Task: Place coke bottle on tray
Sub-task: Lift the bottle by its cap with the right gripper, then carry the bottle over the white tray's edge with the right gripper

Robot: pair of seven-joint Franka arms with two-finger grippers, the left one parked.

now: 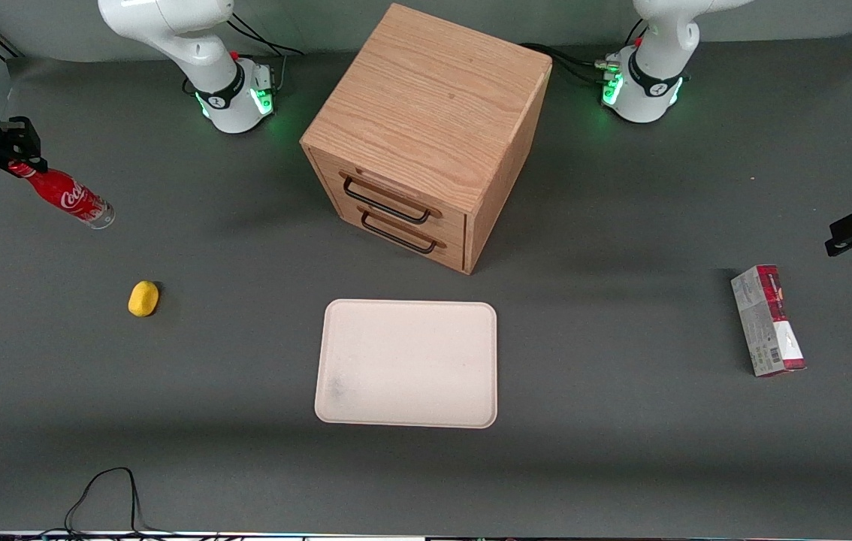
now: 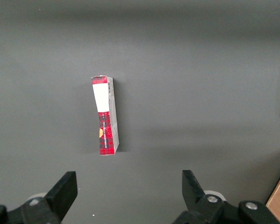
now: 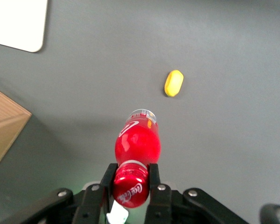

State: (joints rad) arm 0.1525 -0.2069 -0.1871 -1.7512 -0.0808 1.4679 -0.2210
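While the gripper hangs at the working arm's end of the table, its fingers pinch the coke bottle by the red cap. The bottle hangs tilted above the table, clear base lowest, well apart from the tray, which lies in front of the oak drawer cabinet. A yellow lemon-like object sits nearby. The bottle looks small, stiff and smooth, so a cap hold probably lets it swing; a grasp around the labelled body would likely steady it.
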